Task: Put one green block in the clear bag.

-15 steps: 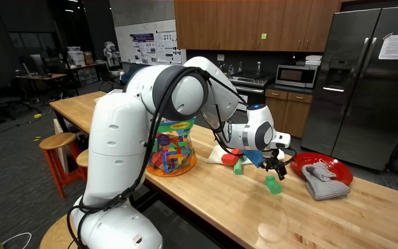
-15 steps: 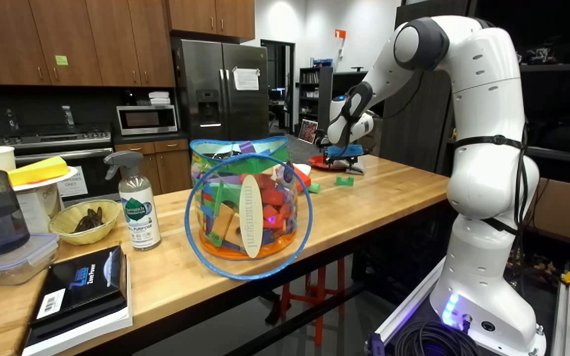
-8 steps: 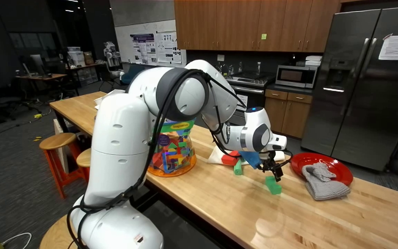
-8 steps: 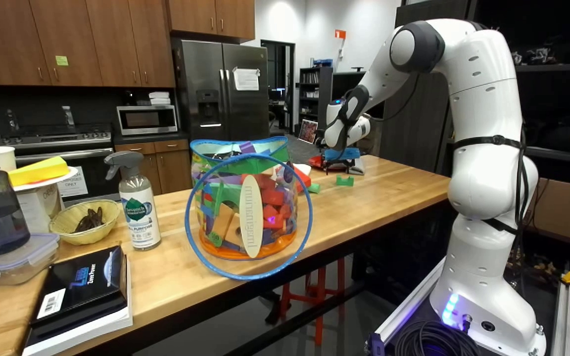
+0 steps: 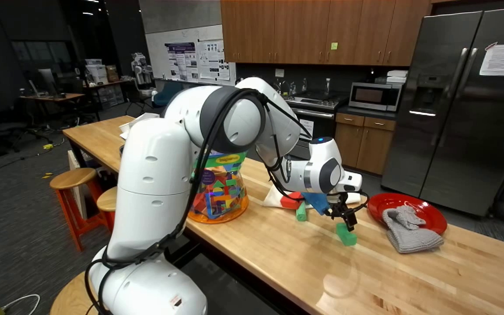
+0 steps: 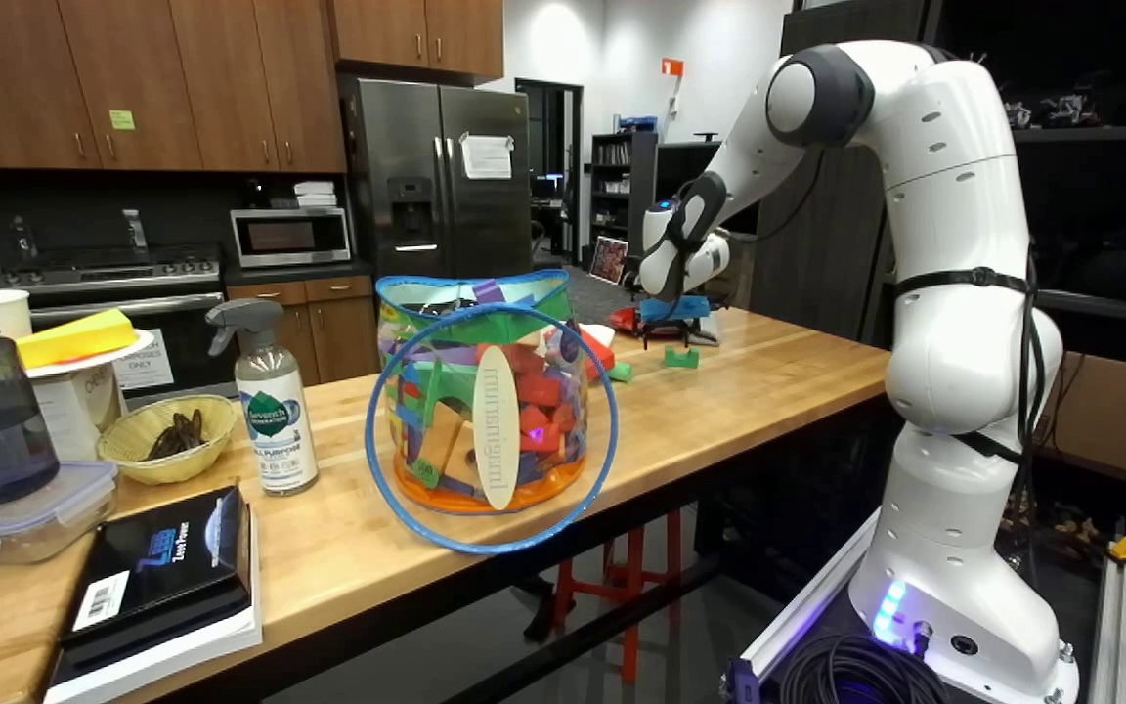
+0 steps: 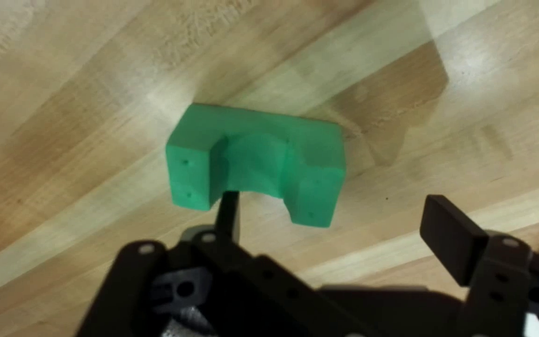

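R: End effector (image 7: 334,206) low over the table (image 5: 278,249). State?

M: Fingers spread wide, nothing held between them. Can't tell whether that is the full spread.

R: Green block (image 7: 251,150)?

M: On the table by the fingertips. Bridge-shaped, notch apparently upward. In an exterior view: between the clear bag (image 5: 223,161) and the red plate (image 5: 381,202), nearer the plate. Bag well apart.

R: Step in hand, my reading: lining up the grasp. Best way in?

M: Wrist view: finger at picture left overlaps the notch's left corner; contact can't be told. Its partner stands well out past the right leg. I'd take that leg alone. Ease toward the block and slightly to picture right, so the inner finger drops into the notch without scraping the left leg.

R: Why not end to end?

M: Length looks a poor fit for the gap; a tip could land on top. Quarter turn of the wrist, pinch across the narrow width: sound alternative.

R: Depth?

M: Go lower, enough for a good bite, short of the table. Close slowly. A one-leg hold may let the block swing, so lift straight and check the grip before heading bagward.
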`<control>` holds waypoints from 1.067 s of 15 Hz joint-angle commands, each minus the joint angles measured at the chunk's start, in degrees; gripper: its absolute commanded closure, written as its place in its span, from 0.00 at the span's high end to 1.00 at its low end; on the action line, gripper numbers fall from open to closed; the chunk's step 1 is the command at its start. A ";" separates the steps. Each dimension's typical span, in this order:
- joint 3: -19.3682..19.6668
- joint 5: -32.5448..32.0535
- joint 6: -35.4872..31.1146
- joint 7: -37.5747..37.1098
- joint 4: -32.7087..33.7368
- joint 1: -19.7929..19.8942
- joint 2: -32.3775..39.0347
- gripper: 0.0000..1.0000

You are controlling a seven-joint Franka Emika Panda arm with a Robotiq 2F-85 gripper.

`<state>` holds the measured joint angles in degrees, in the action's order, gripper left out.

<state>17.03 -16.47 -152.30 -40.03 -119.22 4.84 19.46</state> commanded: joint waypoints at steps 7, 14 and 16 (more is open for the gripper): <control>1.10 0.85 1.02 0.08 0.69 -1.16 0.89 0.21; 1.66 -0.87 4.05 1.50 0.50 -1.79 -1.18 0.06; 1.40 -1.04 6.19 3.33 0.13 -1.77 -2.73 0.06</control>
<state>17.70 -16.77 -149.78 -39.19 -118.29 3.85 19.76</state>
